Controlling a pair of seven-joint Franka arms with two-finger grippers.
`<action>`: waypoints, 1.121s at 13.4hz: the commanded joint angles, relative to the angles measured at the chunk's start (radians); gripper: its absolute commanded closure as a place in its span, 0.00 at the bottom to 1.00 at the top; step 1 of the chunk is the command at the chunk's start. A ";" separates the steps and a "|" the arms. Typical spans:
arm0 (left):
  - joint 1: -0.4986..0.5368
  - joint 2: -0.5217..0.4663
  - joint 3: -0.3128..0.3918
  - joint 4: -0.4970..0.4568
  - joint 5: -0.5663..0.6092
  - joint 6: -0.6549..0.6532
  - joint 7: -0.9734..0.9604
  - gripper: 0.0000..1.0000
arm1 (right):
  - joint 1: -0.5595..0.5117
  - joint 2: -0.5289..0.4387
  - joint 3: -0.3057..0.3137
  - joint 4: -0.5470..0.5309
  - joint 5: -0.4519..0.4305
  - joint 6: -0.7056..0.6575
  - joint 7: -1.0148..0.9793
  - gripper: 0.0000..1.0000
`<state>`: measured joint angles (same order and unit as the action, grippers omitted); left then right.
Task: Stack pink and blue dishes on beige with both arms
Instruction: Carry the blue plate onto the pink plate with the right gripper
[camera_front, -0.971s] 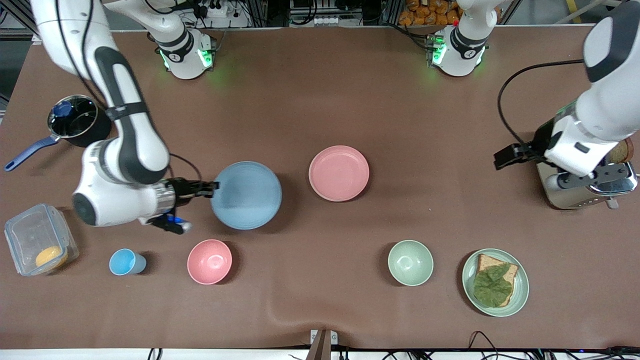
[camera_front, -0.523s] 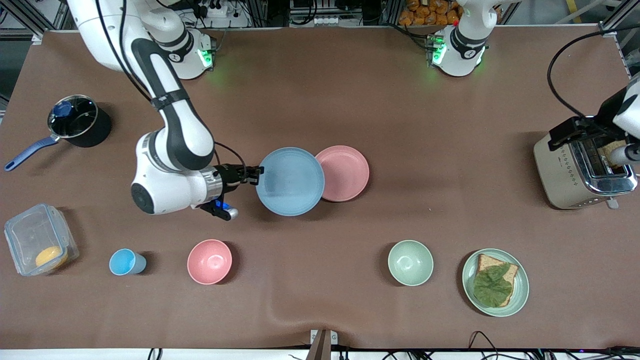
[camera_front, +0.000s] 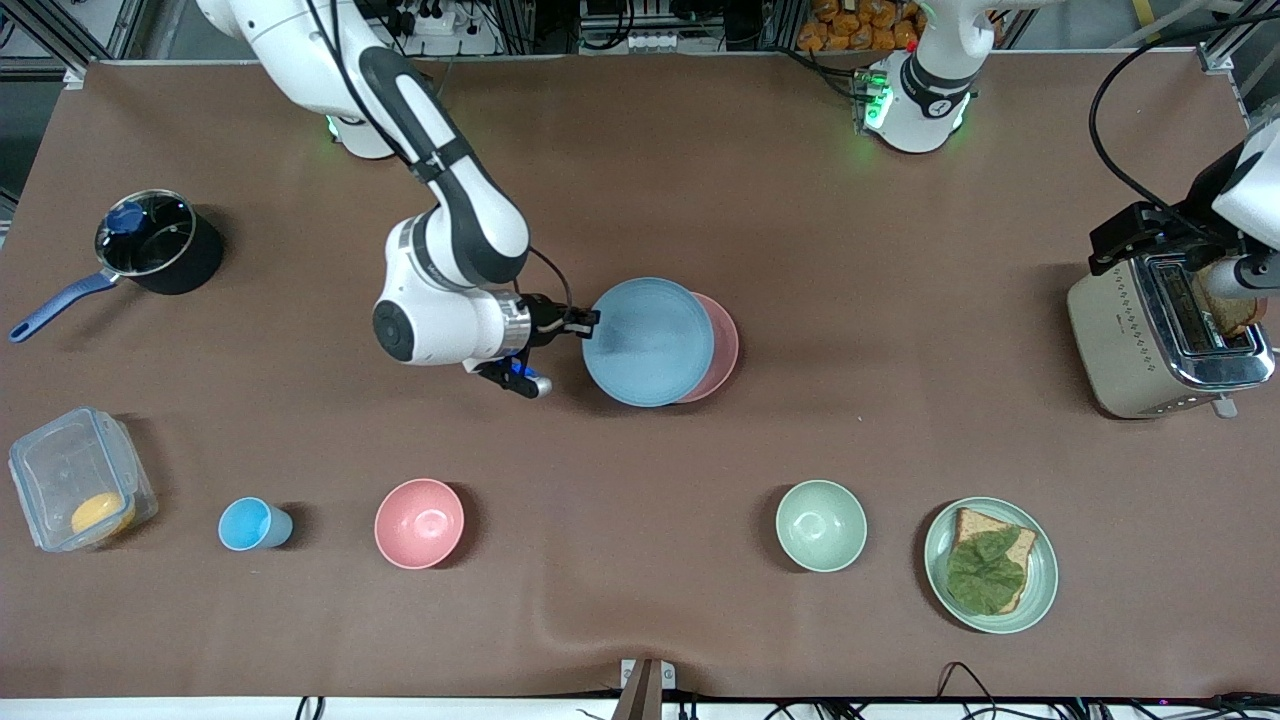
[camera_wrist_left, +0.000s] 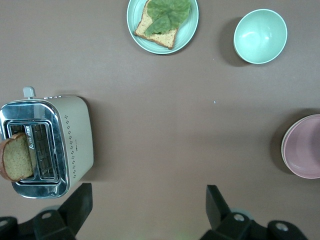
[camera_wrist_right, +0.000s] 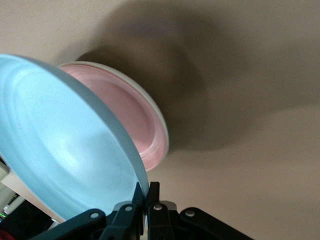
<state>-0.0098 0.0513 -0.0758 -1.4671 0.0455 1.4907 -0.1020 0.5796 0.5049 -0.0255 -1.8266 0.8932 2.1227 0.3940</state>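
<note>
Front view: the blue plate (camera_front: 648, 342) is held by its rim in the right claw (camera_front: 585, 322), near the middle of the frame, and is carried over the pink plate (camera_front: 722, 348), of which only a crescent shows at the blue plate's edge toward the left arm's end of the desk (camera_front: 640, 180). The overlap is nearly complete but not centred, so a short further shift that way is judged to be needed before lowering. A beige plate cannot be made out separately here. The left claw (camera_front: 1150, 240) is seen at the frame's right edge, over the toaster (camera_front: 1140, 340), where that arm waits.

Left wrist view: the left claw (camera_wrist_left: 147, 207) stands wide apart and holds nothing; the pink plate (camera_wrist_left: 304, 146) lies at the right edge, well apart from it.

Right wrist view: the right claw (camera_wrist_right: 145, 200) is closed tight on the blue plate (camera_wrist_right: 65, 145), which is tilted above the pink plate (camera_wrist_right: 130, 112); a pale rim (camera_wrist_right: 157, 117) around the pink one may be the beige plate.
</note>
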 joint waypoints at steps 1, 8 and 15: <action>-0.018 -0.013 0.013 -0.012 0.005 -0.010 -0.008 0.00 | 0.054 -0.007 -0.013 -0.034 0.055 0.092 0.008 1.00; -0.009 -0.019 0.004 -0.012 -0.016 -0.012 0.011 0.00 | 0.128 0.006 -0.014 -0.096 0.067 0.172 0.041 1.00; -0.009 -0.024 0.011 -0.013 -0.039 -0.038 -0.010 0.00 | 0.143 0.032 -0.014 -0.082 0.069 0.209 0.062 1.00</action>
<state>-0.0175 0.0477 -0.0710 -1.4696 0.0263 1.4678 -0.1044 0.7032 0.5315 -0.0263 -1.9073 0.9375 2.3159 0.4457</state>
